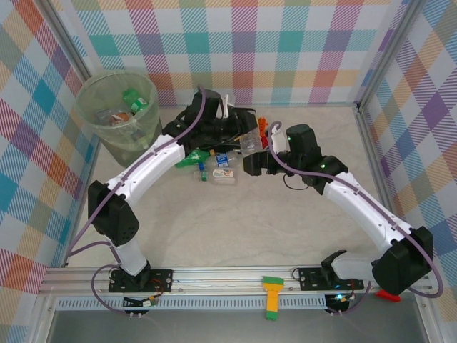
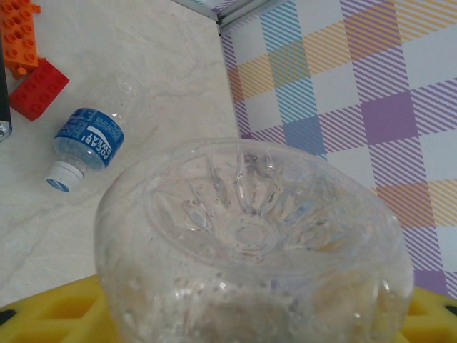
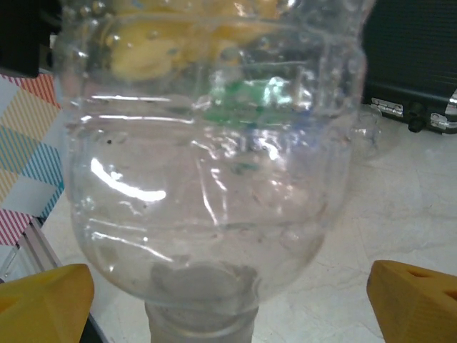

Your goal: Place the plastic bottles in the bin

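A clear plastic bottle (image 1: 250, 143) hangs above the table between my two grippers. My left gripper (image 2: 243, 321) is shut on its body: the bottle's ribbed base (image 2: 250, 232) faces the camera, pressed between the yellow fingers (image 2: 43, 318). My right gripper (image 3: 228, 307) stands open, its yellow fingertips (image 3: 43, 300) wide apart on either side of the bottle's neck (image 3: 200, 321) without touching it. More plastic bottles lie on the table: a green one (image 1: 189, 161), a blue-labelled one (image 2: 86, 146) and a pale-labelled one (image 1: 223, 174). The pale-green bin (image 1: 89, 96) stands at the far left with several bottles inside.
A black case (image 1: 221, 121) lies behind the grippers, also in the right wrist view as the black case (image 3: 414, 64). Orange and red toy bricks (image 2: 37, 89) sit beside it. Checkered walls close the table's back and sides.
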{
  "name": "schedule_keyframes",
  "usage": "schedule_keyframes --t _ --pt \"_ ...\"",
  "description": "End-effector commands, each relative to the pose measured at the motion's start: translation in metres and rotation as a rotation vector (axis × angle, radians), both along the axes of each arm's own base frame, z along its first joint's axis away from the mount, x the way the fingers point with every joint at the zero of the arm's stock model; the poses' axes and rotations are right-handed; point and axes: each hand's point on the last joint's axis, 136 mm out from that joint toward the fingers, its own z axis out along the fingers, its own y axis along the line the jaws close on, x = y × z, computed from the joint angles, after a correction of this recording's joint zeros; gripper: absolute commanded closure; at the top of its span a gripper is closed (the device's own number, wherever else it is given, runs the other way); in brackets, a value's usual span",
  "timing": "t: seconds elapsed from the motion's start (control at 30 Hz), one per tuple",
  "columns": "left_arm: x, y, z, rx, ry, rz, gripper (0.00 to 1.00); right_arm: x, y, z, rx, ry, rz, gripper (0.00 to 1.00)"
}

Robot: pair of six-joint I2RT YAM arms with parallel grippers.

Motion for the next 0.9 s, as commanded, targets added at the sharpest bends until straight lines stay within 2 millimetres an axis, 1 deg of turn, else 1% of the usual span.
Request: schedule_keyframes --t 0.0,0.13,0.23,0.33,0.43,0.47,0.6,0.73,0.87 --pt "0.000 0.022 0.031 -0.005 -0.057 0.036 0.41 0.004 -0.001 0.023 0.029 -0.062 -0.023 0.01" --pt "0.009 0.054 0.043 0.015 -0.070 0.099 0.41 0.005 -0.006 0.031 0.037 -0.092 -0.049 0.01" --pt "0.017 0.085 0.056 0.025 -0.091 0.160 0.41 0.004 -0.006 0.038 0.048 -0.105 -0.049 0.01" --pt "0.023 0.123 0.072 0.044 -0.108 0.237 0.41 0.003 -0.005 0.044 0.058 -0.113 -0.044 0.01" --pt "0.028 0.167 0.087 0.054 -0.122 0.332 0.41 0.004 -0.004 0.048 0.065 -0.120 -0.041 0.01" --pt "0.029 0.183 0.092 0.060 -0.124 0.368 0.43 0.004 -0.004 0.049 0.067 -0.124 -0.041 0.01" --pt "0.032 0.235 0.110 0.079 -0.145 0.489 0.44 0.007 -0.004 0.047 0.055 -0.127 -0.047 0.01" --pt "0.035 0.281 0.124 0.079 -0.158 0.599 0.44 0.008 -0.005 0.047 0.053 -0.130 -0.051 0.01" --pt "0.041 0.321 0.133 0.070 -0.157 0.693 0.44 0.009 -0.006 0.048 0.050 -0.137 -0.059 0.01"
